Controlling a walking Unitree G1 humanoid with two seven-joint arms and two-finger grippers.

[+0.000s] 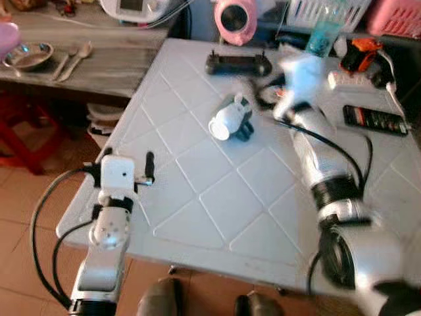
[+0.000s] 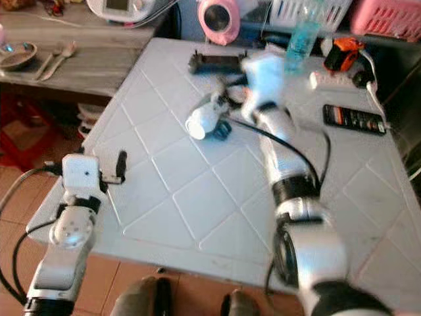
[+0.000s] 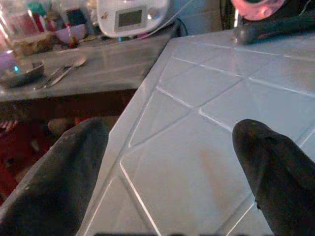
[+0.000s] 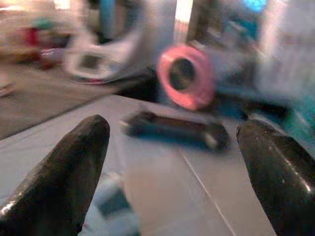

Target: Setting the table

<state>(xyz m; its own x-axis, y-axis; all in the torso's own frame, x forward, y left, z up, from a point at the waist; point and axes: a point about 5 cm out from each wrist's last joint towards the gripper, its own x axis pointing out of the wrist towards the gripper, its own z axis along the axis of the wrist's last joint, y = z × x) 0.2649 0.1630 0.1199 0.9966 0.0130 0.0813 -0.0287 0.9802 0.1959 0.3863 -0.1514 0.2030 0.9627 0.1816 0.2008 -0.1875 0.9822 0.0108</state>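
Observation:
A metal bowl and a fork and a spoon lie on the grey counter to the left of the white table. My left gripper hovers at the table's near left edge, open, with only tabletop between its fingers. My right arm reaches across the table, blurred. Its gripper is above the far middle, open and holding nothing, facing a black device and a pink round object. A small white object lies on its side just left of the right arm.
The table's far side holds a teal bottle, an orange-black tool, a power strip and a black remote. White and pink baskets stand behind. A red stool stands under the counter.

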